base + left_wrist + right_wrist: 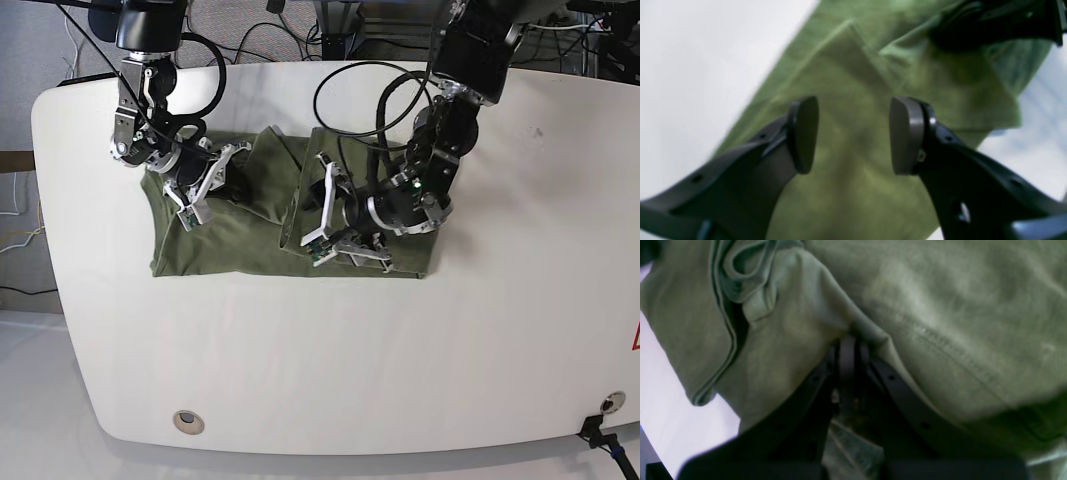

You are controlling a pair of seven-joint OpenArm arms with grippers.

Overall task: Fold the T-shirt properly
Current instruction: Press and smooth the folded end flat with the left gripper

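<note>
Right gripper (849, 350) first: its two dark fingers are pressed together with a fold of olive fabric pinched between them, so it is clamped on the T-shirt (940, 306), and the wrist view shows cloth draped over and around the fingertips, a stitched hem running diagonally past on one side and a bunched, curled edge of fabric up in the corner. In the base view that same gripper (205, 190) sits on the view's left, down on the garment's upper left part, where the cloth is rumpled under it. Over to the left gripper (853, 135): its pads (805, 133) stand well apart with nothing between them, jaws about half open, hovering above green cloth, and the picture is blurred. A dark shape shows at the top right corner of that wrist view, too smeared to identify. In the base view the left gripper (335, 225) is on the view's right, over the right half of the shirt, near a raised ridge of fabric that runs down the middle. The T-shirt (240, 245) itself lies on the white table (350, 370) in a rough rectangle, toward the far left of the tabletop, its lower edge fairly straight, its upper part creased. Black cables (350, 90) loop across the table behind the arms.
</note>
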